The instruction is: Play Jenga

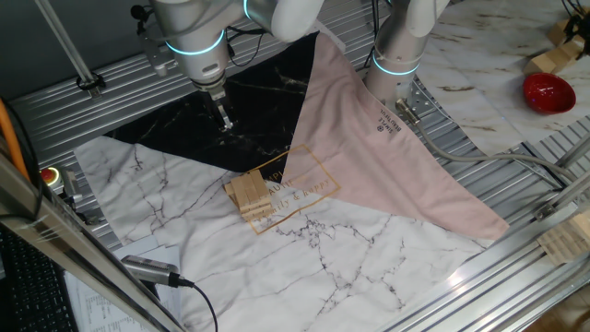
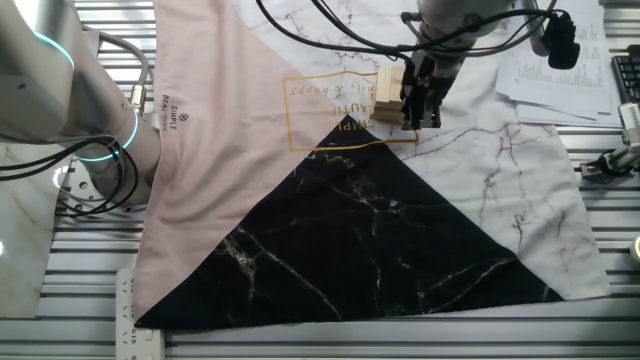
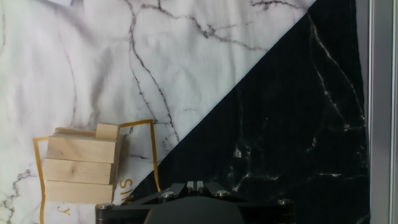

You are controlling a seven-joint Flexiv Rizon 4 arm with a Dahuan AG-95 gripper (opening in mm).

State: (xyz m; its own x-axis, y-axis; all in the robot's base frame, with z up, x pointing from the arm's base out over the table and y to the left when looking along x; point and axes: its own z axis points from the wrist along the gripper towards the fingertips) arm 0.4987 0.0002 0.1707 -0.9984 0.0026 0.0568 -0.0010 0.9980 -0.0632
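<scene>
The Jenga (image 1: pixel 249 194) is a small short tower of tan wooden bars. It stands on the gold-printed middle of the cloth and also shows in the hand view (image 3: pixel 81 165), at the lower left, with one bar end sticking out at its far side. In the other fixed view the Jenga (image 2: pixel 388 92) is partly hidden behind the fingers. My gripper (image 1: pixel 224 120) hangs above the black part of the cloth, apart from the tower. Its fingers are together and hold nothing; it also shows in the other fixed view (image 2: pixel 420 105) and the hand view (image 3: pixel 195 185).
A cloth of pink (image 1: pixel 369 138), white marble (image 1: pixel 304 258) and black (image 2: pixel 370 240) parts covers the table. A second arm's base (image 1: pixel 396 55) stands at the back. A red bowl (image 1: pixel 548 92) and wooden pieces (image 1: pixel 553 60) lie far right. Papers (image 2: pixel 560 70) lie by the cloth.
</scene>
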